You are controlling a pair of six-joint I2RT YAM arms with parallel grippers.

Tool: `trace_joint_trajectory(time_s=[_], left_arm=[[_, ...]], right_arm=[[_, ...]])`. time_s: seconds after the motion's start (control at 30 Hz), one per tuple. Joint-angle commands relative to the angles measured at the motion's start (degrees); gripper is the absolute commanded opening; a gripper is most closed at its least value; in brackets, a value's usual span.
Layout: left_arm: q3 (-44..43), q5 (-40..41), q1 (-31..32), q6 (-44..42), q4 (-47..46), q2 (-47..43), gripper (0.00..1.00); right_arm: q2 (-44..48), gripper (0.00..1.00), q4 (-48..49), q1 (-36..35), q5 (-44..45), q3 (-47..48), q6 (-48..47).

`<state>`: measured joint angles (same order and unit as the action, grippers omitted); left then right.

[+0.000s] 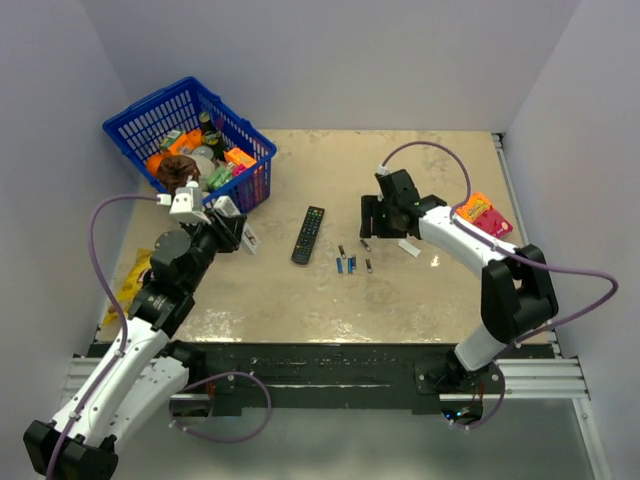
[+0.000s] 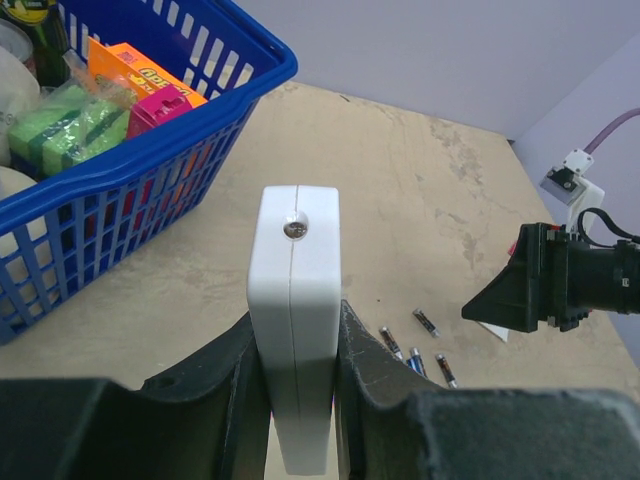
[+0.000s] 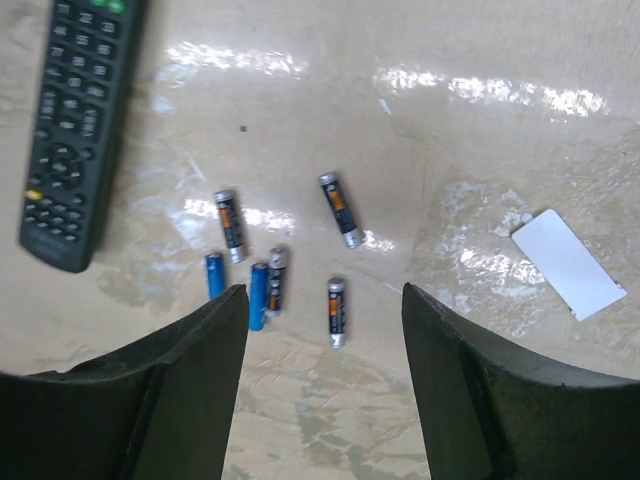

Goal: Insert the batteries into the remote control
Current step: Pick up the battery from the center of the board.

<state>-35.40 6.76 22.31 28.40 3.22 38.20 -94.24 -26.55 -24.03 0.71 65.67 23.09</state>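
The left gripper [image 2: 295, 375] is clamped on the slim white rectangular plastic remote control [image 2: 295, 260], held edge-up. Only the left wrist view shows the small round lens on the remote's end. The right gripper [image 3: 320, 300] hangs spread and empty above the small cylindrical batteries [image 3: 340, 210]. Its own view alone separates them into two blue and four grey. A long black remote [image 3: 75, 130] lies past one finger.

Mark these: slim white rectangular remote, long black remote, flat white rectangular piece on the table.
slim white rectangular remote [image 2: 295, 330], left wrist view, seam on its narrow edge
long black remote [image 3: 76, 130], right wrist view, middle of button face
flat white rectangular piece [image 3: 568, 263], right wrist view, its centre
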Motion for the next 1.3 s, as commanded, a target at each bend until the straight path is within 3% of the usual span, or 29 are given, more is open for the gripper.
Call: trace_joint_trajectory(time_s=[0.0, 0.37, 0.53, 0.7, 0.83, 1.1, 1.27], left_arm=[[1.38, -3.86, 0.28, 2.88, -7.26, 0.30, 0.00], [7.27, -21.16, 0.63, 7.80, -22.81, 3.46, 0.00], [9.82, -22.15, 0.63, 10.35, -29.75, 5.92, 0.00], [8.24, -27.67, 0.63, 7.55, -29.68, 9.52, 0.00], [8.33, -29.96, 0.63, 7.28, -32.57, 10.14, 0.00], [6.47, -32.25, 0.19, 3.77, -30.02, 12.78, 0.00], [9.91, -33.04, -0.07, 4.21, -32.05, 10.85, 0.00]], right_arm=[[5.55, 0.65, -0.09, -2.16, 3.86, 0.43, -1.47], [14.60, 0.71, 3.35, -3.22, 0.52, -2.21, -1.91], [19.61, 0.75, 8.94, -3.21, 1.22, -5.53, -6.04], [22.96, 0.81, 16.43, -3.13, -1.84, -10.64, -4.83], [20.69, 0.98, 16.53, -3.21, -4.75, -11.35, -1.38], [10.83, 0.98, 1.42, -5.58, 4.02, -2.83, -1.74], [7.93, 0.82, -3.06, -8.83, 6.31, -1.60, 1.25]])
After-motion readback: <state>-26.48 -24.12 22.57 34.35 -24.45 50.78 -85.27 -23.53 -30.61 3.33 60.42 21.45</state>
